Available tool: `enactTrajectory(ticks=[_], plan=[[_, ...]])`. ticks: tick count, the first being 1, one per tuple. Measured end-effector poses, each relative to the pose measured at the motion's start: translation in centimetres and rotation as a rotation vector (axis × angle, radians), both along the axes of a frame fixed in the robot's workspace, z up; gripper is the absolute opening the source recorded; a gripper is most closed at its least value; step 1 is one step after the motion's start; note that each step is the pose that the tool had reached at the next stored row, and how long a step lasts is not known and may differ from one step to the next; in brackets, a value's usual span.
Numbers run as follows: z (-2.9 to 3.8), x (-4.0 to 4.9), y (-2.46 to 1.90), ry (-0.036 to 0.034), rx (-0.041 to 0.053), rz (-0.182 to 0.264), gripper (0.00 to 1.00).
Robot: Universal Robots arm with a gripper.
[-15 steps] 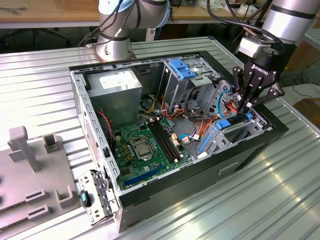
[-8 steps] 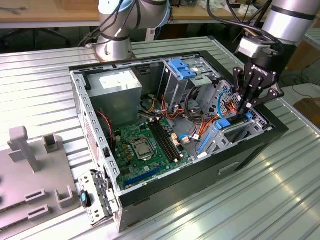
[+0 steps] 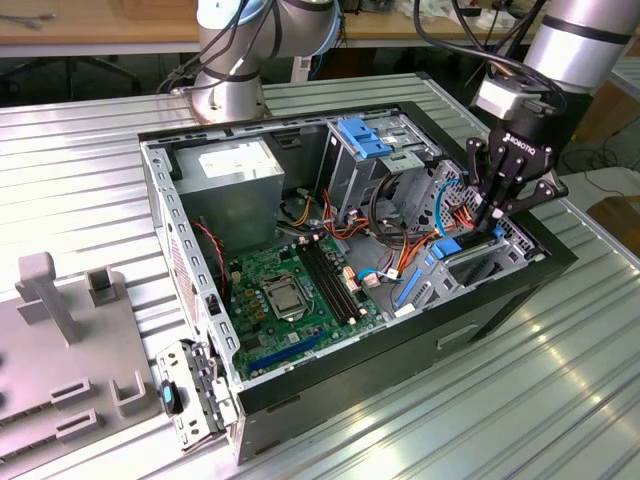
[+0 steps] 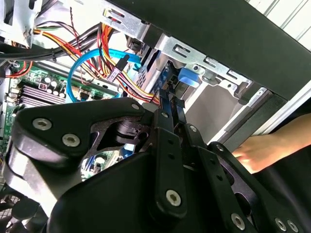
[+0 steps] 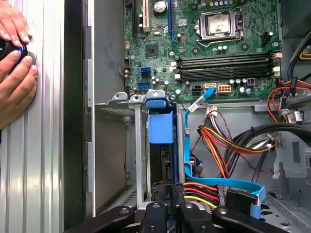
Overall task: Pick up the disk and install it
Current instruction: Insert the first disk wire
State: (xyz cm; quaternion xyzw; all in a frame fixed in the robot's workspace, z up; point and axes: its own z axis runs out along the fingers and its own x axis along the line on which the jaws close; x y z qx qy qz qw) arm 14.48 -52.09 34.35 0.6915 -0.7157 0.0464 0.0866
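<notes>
The gripper (image 3: 487, 222) reaches down into the open computer case (image 3: 420, 335) at the exterior view's right, its fingers (image 5: 154, 213) pinched onto the disk (image 5: 160, 126) — which stands on edge, blue rail outward, partly inside the metal drive bay (image 5: 116, 104) beside the motherboard (image 5: 218, 43). A person's hands (image 5: 14, 63) lie on the ribbed table (image 5: 48, 170) just outside the case.

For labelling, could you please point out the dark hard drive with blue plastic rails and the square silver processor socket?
Dark hard drive with blue plastic rails (image 5: 160, 126): first wrist view, blue rail end.
Square silver processor socket (image 5: 218, 24): first wrist view, its centre.
</notes>
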Motion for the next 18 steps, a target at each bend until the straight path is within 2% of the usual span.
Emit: enactTrajectory(ticks=[8, 18], plan=[[0.06, 0.01, -0.01, -0.0004, 0.0012, 0.002, 0.16], [0.23, -0.04, 0.00, -0.0024, 0.0012, 0.031, 0.16]])
